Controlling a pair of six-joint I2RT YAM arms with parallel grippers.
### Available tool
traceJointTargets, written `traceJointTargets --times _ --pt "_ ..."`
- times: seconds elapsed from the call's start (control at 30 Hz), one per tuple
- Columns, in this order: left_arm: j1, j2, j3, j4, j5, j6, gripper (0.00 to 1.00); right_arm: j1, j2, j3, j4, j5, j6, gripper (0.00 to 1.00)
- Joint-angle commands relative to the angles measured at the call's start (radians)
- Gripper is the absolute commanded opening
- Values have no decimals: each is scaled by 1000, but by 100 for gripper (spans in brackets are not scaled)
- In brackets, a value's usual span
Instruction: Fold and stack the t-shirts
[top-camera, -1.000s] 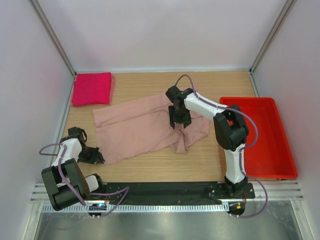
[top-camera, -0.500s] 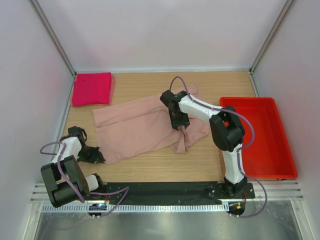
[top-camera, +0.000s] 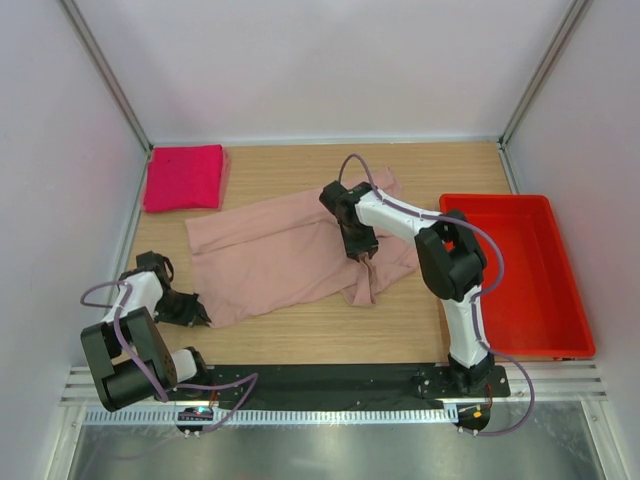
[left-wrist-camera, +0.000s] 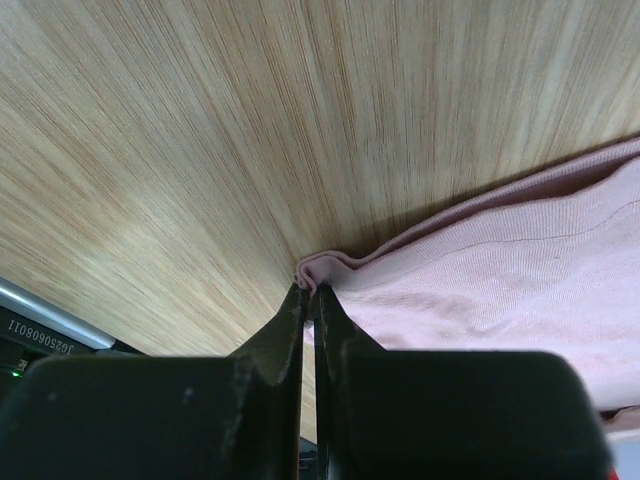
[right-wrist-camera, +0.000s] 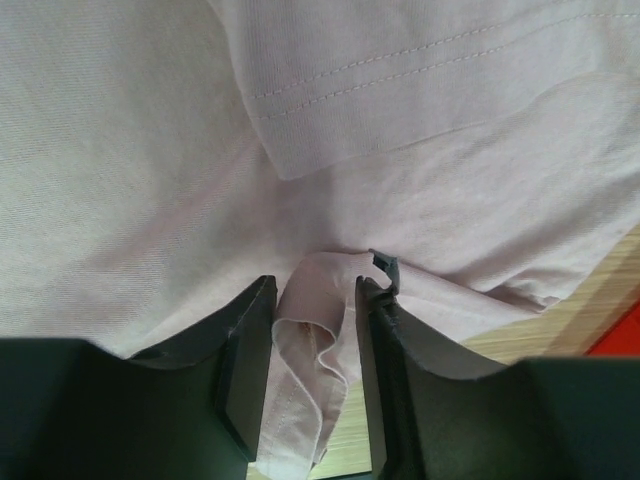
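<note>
Top view: we see the pale pink shirt (top-camera: 270, 255) spread out mid-table, not yet folded, long axis approx. 8-to-2 o'clock. The magenta shirt (top-camera: 184, 177) sits folded near the far corner, approx. 10 o'clock, well apart from it. The red bin (top-camera: 512, 280) stands at 3 o'clock, just beside the shirt's edge.

The relation that matters: the right gripper (top-camera: 363, 252) stands over the shirt's 3 o'clock end. A raised ridge of cloth (right-wrist-camera: 318, 300) lies directly between its fingers and runs lengthwise w/ them, 12-to-6 in the wrist view. The jaws stand part-way apart, one on each side of the ridge; we can't tell if they bite yet. The rest of the shirt stretches off toward 9 o'clock from there.

The left gripper (top-camera: 192, 312) is at the opposite end, approx. 8 o'clock. Its jaws are pressed together, pinching the shirt's near corner low over the wooden table (left-wrist-camera: 200, 150). The right arm is the nearer one to the bunched part.

Vs. 1 s ago: the right gripper's jaws are narrower and its wrist has swung slightly toward 9 o'clock. The shirt outline and left gripper look unchanged.
</note>
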Motion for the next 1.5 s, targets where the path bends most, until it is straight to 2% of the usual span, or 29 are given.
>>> traceJointTargets --times 0.0,0.13,0.23,0.33,0.5,0.7,0.8,1.03,1.2,1.3,1.47 --pt "0 15 10 27 -16 11 2 6 -7 33 4 1 14 37" --pt "0 9 23 14 -23 11 1 -2 -72 29 -11 59 28 7" --pt "3 4 33 -3 -22 11 0 -27 -178 -23 -28 63 55 1" --pt "3 -7 39 -20 -10 3 0 -72 -292 -95 -27 37 109 1" --pt "6 -45 34 -49 -20 -6 0 -157 -592 -392 28 -29 228 1" --pt "19 -85 22 -77 -31 -5 0 -214 -844 -559 32 -37 293 1" --pt "32 -86 25 -92 -36 3 0 -237 -918 -614 -5 -43 304 1" --pt "53 -85 43 -111 -48 26 0 -251 -985 -763 25 -146 310 1" --pt "53 -89 126 -149 -85 84 0 -249 -976 -740 65 -155 281 1" --pt "53 -82 177 -158 -102 112 0 -252 -901 -642 67 -157 260 1" --pt "52 -44 241 -132 -59 161 0 -255 -737 -383 47 -111 185 1"
